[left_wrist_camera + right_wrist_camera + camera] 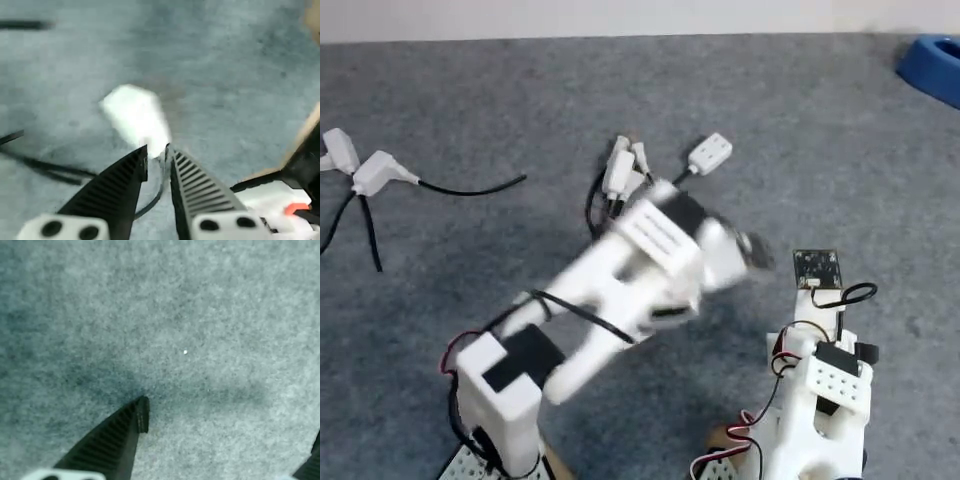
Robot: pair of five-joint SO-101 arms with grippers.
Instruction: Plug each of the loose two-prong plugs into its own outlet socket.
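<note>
The left gripper (156,152) is nearly clenched. Its black ribbed fingers (120,185) leave only a thin slit and grasp a white plastic piece by its neck. Just past their tips is the piece's rounded body, too blurred to tell whether it is a plug or a socket. A thin black cord (152,202) curves underneath the gripper. Below is the fuzzy grey felt of the table (225,75).

The right gripper (230,422) is spread wide and released, hanging over bare felt.

In the high view, a cluster of smooth white plugs (620,170) lies beyond the left arm. A boxy white socket block (710,152) sits just beside them, and two more corded plugs (370,172) lie well apart.
</note>
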